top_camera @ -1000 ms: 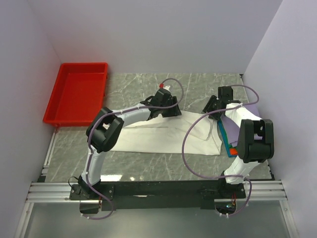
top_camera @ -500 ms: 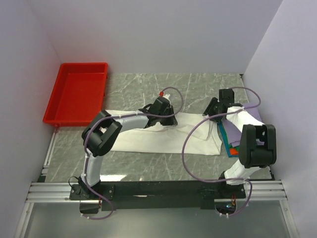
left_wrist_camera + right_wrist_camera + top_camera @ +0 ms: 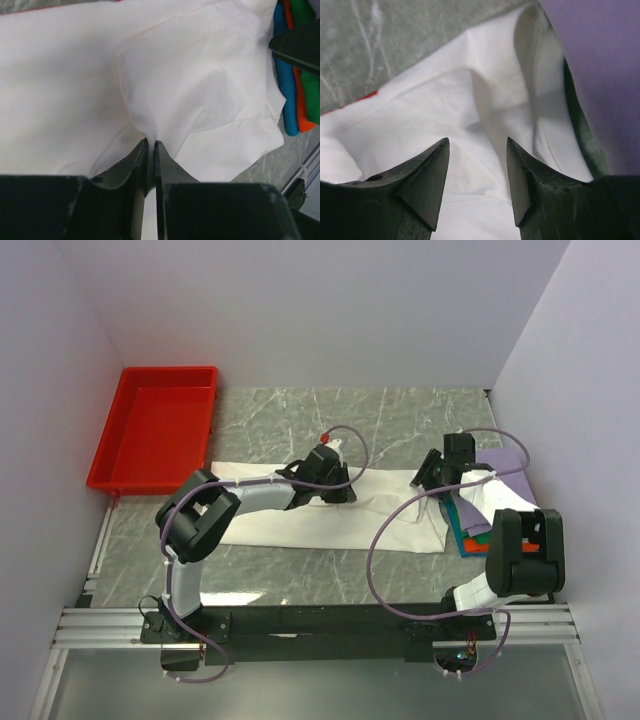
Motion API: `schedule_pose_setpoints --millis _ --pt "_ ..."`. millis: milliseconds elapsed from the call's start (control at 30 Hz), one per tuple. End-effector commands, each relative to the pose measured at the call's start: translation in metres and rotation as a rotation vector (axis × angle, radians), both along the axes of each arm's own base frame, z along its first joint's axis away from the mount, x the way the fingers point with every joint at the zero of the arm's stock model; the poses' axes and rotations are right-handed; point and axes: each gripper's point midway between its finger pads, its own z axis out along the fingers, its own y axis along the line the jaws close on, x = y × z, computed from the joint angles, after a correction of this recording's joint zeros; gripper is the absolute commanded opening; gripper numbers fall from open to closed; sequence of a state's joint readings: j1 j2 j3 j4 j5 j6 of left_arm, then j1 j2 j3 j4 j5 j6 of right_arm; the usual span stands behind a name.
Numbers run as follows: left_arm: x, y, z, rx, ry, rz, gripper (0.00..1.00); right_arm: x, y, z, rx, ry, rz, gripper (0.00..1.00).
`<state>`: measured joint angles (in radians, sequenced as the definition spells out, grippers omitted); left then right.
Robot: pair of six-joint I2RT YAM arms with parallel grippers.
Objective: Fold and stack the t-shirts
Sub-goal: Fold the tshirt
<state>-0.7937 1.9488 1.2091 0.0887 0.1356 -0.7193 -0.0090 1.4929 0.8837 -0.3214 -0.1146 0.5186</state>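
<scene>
A large white t-shirt [image 3: 300, 525] lies spread across the middle of the table. My left gripper [image 3: 333, 490] sits on its middle, and in the left wrist view the left gripper [image 3: 151, 143] is shut on a pinched ridge of the white t-shirt [image 3: 200, 85]. At the shirt's right end, my right gripper [image 3: 432, 480] hangs open, and in the right wrist view the right gripper [image 3: 477, 146] straddles a raised fold of the white t-shirt [image 3: 445, 105]. Beside it is a stack of folded t-shirts [image 3: 472, 532], topped by a lavender one [image 3: 600, 60], with teal [image 3: 282, 75], orange [image 3: 296, 85] and green [image 3: 306, 45] edges showing.
A red plastic tray [image 3: 155, 435] stands at the far left beside the side wall. White walls close in on the left, back and right. Purple cables loop over both arms above the shirt. The marble tabletop [image 3: 390, 415] shows behind the shirt.
My left gripper has closed on a fold of the white t-shirt and moved a little nearer with it. The right gripper has shifted slightly nearer, its jaws still apart.
</scene>
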Motion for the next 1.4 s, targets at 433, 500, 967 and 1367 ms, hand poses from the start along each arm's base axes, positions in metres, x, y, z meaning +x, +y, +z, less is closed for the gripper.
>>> schedule_pose_setpoints --millis 433,500,967,1367 --pt "-0.007 -0.001 0.011 -0.037 -0.033 -0.013 0.15 -0.006 0.017 -0.013 0.088 -0.028 0.026 0.43" --pt "-0.007 -0.002 0.012 -0.038 -0.034 -0.013 0.15 -0.009 0.016 -0.015 0.082 -0.023 0.023 0.42" --pt "-0.007 -0.001 0.010 -0.033 -0.031 -0.016 0.14 -0.026 0.004 -0.014 0.014 -0.023 0.002 0.41" --pt "-0.008 0.000 0.008 -0.028 -0.028 -0.014 0.13 -0.037 0.002 -0.025 0.004 -0.002 0.005 0.42"
